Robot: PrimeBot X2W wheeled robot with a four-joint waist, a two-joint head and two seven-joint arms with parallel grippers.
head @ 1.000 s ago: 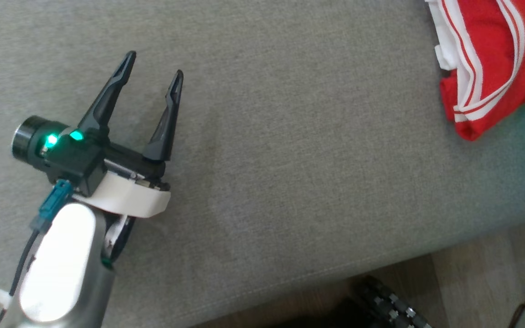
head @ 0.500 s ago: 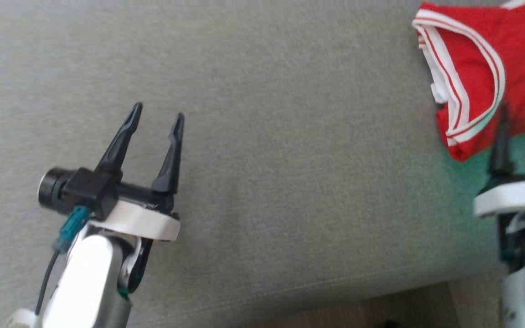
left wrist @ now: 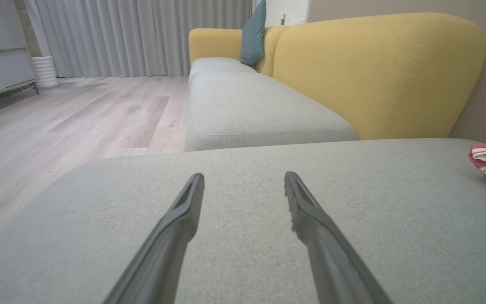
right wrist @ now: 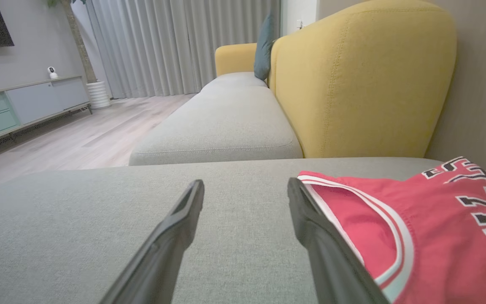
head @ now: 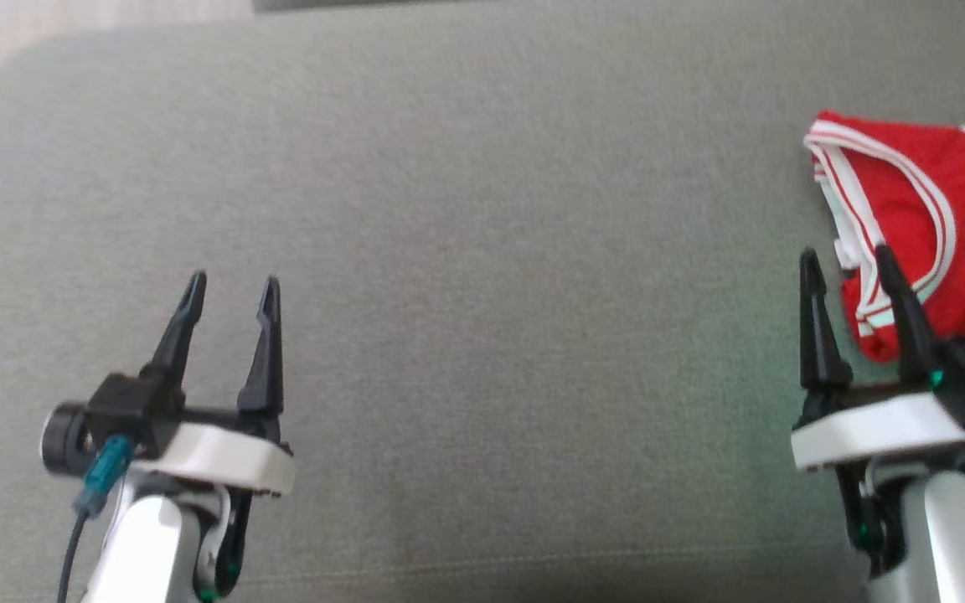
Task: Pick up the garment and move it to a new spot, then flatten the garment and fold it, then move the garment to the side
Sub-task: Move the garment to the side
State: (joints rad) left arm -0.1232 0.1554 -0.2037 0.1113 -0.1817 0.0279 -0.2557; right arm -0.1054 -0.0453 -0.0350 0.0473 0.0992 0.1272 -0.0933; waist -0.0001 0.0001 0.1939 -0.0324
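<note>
The left gripper (head: pixel 234 280) hangs wide open and empty over the near left part of the grey fabric cushion (head: pixel 491 251). The right gripper (head: pixel 844 253), equally spread and empty, sits just beside the layered red jersey with white-striped trim (head: pixel 901 209), which lies at the cushion's right edge.

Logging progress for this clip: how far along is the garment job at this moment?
Done: unclear. The jersey lies in layers at the right end of the cushion, which could be a finished fold set aside or the starting heap. In hand: nothing; the left gripper and right gripper are open and empty, the right one beside the jersey's edge. Left: if it is the starting heap, every step.
</note>
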